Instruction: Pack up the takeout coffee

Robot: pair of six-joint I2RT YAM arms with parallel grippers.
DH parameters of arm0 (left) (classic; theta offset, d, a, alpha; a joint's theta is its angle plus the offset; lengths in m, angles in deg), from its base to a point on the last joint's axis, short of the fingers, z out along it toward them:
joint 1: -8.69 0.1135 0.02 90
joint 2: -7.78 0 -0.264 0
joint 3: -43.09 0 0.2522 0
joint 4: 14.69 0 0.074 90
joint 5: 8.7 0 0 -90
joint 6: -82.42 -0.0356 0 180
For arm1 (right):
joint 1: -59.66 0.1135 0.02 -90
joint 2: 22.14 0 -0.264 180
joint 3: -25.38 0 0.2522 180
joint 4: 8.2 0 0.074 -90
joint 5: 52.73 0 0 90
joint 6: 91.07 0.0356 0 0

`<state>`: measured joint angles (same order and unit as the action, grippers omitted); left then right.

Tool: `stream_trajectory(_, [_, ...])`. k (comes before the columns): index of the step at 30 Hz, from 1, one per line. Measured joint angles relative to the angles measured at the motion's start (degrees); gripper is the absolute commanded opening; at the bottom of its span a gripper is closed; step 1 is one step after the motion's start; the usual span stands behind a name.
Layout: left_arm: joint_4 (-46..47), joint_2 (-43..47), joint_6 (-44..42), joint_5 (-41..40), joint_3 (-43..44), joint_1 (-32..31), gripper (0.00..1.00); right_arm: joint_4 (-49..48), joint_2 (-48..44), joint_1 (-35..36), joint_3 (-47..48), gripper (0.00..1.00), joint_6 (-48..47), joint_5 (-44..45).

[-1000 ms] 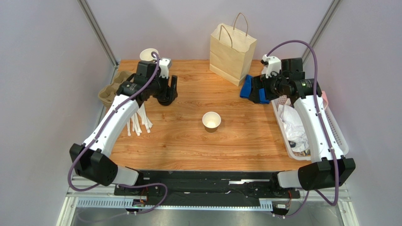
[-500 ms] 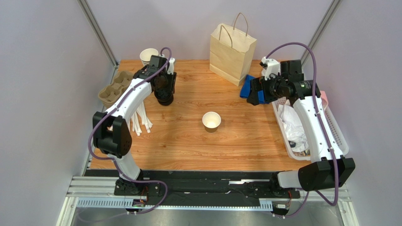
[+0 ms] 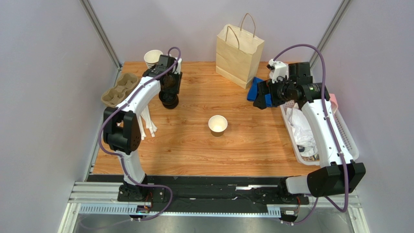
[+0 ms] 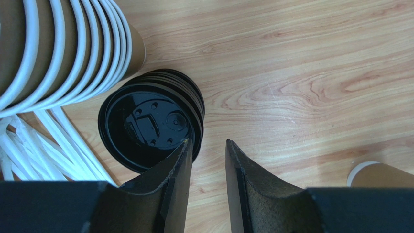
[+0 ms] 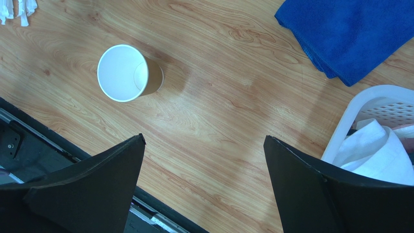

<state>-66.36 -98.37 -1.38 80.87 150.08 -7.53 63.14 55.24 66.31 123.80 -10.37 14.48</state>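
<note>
No cup with a lid on shows in any view. A single brown paper cup point(image 3: 217, 124), lidless and upright, stands mid-table; it also shows in the right wrist view point(image 5: 127, 73) and at the edge of the left wrist view point(image 4: 376, 174). A stack of black lids point(image 4: 146, 126) lies beside a stack of white-rimmed cups point(image 4: 58, 43). My left gripper point(image 4: 208, 141) hovers over the lid stack's right rim, jaws a narrow gap apart, nothing between them. My right gripper point(image 5: 204, 141) is wide open and empty above bare wood right of the cup.
A kraft paper bag point(image 3: 239, 48) stands at the back. A blue cloth point(image 5: 350, 34) lies near a white basket point(image 3: 340, 131) holding crumpled paper at the right. White stirrers point(image 3: 146, 124) and a pulp cup carrier point(image 3: 118, 90) lie at the left.
My left arm has folded its elbow in toward the table's left edge, and the gripper has settled over the lid stack. The right arm has barely moved.
</note>
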Motion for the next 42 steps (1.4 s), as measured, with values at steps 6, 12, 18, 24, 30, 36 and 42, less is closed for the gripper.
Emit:
stream_trajectory(6, [-0.02, -2.19, 0.09, -0.39, 0.72, 0.98, 0.40, 0.00, 0.17, 0.00, 0.00, 1.00, 0.00, -0.26])
stream_trajectory(12, [0.07, -2.82, -0.04, -0.96, 0.72, 1.07, 0.39, 0.00, 0.50, 0.00, 0.00, 1.00, 0.00, -0.31])
stream_trajectory(18, [0.33, -3.52, -0.09, -0.98, 0.72, 1.07, 0.38, 0.00, 1.53, 0.00, 0.00, 1.00, 0.00, -0.31])
stream_trajectory(24, [0.46, -4.59, -0.15, -1.18, 0.72, 1.14, 0.34, 0.02, 1.95, 0.00, 0.00, 1.00, -0.02, -0.31])
stream_trajectory(30, [0.46, -4.68, -0.33, -1.16, 0.74, 1.16, 0.32, 0.02, 2.03, 0.00, 0.00, 1.00, -0.02, -0.31])
stream_trajectory(36, [0.48, -4.79, -0.33, -1.16, 0.74, 1.16, 0.31, 0.02, 2.05, 0.00, 0.00, 1.00, -0.02, -0.31])
stream_trajectory(42, [0.48, -5.18, -0.35, -1.16, 0.74, 1.16, 0.27, 0.02, 2.05, 0.00, 0.00, 1.00, -0.02, -0.31])
